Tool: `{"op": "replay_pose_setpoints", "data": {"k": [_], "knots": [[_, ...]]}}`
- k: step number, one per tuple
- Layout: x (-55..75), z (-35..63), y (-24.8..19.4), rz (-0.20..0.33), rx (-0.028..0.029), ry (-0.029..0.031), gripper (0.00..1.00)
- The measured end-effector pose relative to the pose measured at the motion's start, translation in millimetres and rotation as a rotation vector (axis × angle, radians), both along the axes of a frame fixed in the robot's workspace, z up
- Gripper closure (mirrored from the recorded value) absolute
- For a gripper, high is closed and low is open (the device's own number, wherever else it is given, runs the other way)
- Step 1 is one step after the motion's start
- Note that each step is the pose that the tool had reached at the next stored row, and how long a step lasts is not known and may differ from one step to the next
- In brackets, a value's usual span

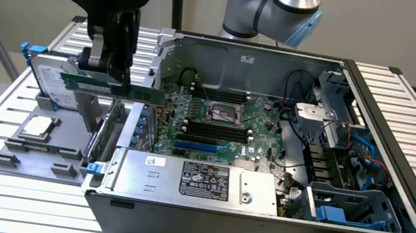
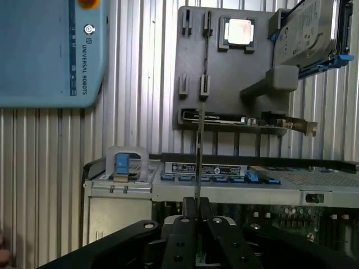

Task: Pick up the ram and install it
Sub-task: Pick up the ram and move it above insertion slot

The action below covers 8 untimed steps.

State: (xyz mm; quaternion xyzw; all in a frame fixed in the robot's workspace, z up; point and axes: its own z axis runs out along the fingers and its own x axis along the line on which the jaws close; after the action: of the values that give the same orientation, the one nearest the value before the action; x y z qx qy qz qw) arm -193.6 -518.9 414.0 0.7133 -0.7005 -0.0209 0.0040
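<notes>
The ram (image 1: 142,93) is a long, thin green stick held level in the air over the open computer case's wall on the exterior view's left. My black gripper (image 1: 108,79) is shut on it from above, near its middle. In the wrist view the ram (image 2: 198,151) appears edge-on as a thin line running out from between my fingers (image 2: 183,219), with the gripper (image 2: 197,212) shut on it. The motherboard (image 1: 259,119) lies inside the case, its black memory slots (image 1: 214,132) to the exterior view's right of the ram and lower.
A grey fixture plate (image 1: 64,135) outside the case holds a processor (image 1: 38,126), a hard drive (image 1: 49,84) and a card with a metal bracket (image 2: 252,121). The power supply (image 1: 193,179) fills the case's near side. The arm's blue joint (image 2: 50,50) hangs close by.
</notes>
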Motion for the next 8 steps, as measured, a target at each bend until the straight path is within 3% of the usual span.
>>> {"op": "replay_pose_setpoints", "data": {"k": [8], "knots": [[36.5,-0.4,3.9,0.0,0.0002,0.0001,0.86]]}}
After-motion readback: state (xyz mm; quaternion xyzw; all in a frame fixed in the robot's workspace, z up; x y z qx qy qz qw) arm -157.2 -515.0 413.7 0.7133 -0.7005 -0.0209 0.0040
